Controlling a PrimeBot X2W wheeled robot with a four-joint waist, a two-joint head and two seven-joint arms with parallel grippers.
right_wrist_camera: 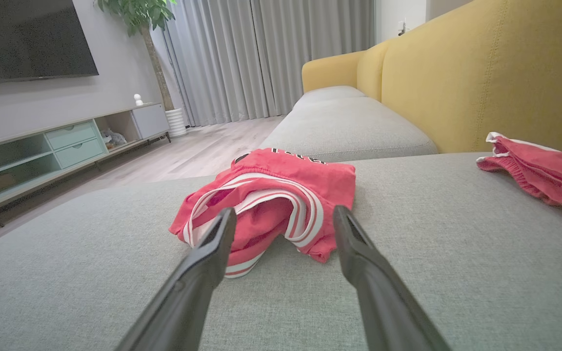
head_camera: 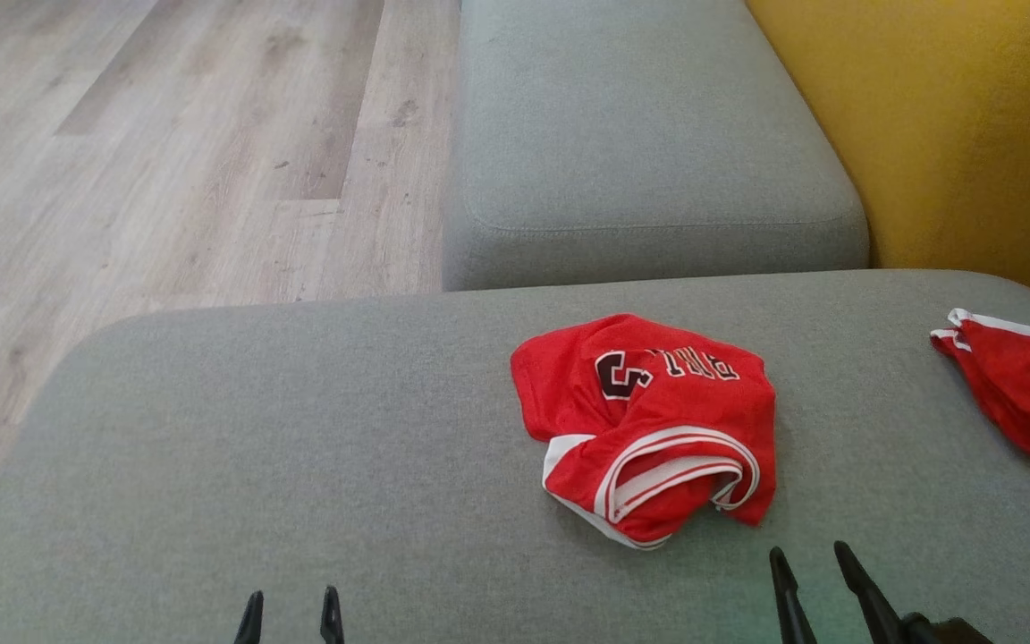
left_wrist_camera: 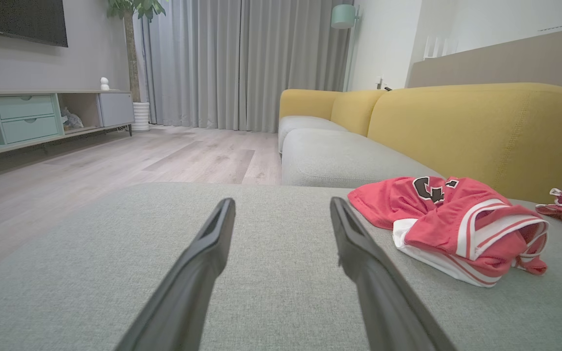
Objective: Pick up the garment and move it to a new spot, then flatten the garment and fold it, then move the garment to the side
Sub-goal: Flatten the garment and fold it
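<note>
A crumpled red garment (head_camera: 649,420) with white trim and dark lettering lies bunched on the grey sofa cushion (head_camera: 300,429). In the left wrist view the garment (left_wrist_camera: 456,224) sits to the right of the fingers. My left gripper (head_camera: 290,617) is open at the lower left, well away from it, with nothing between its fingers. My right gripper (head_camera: 810,572) is open just short of the garment's near right edge, apart from it. The right wrist view shows the garment (right_wrist_camera: 271,200) straight ahead past the gripper (right_wrist_camera: 283,219), whose jaws stand wide.
A second red piece with white trim (head_camera: 1025,385) lies at the cushion's right edge. Another grey seat cushion (head_camera: 640,143) lies beyond, with the yellow backrest (head_camera: 953,125) to the right. Wooden floor (head_camera: 166,152) drops off to the left. A TV cabinet (left_wrist_camera: 27,122) lines the left wall.
</note>
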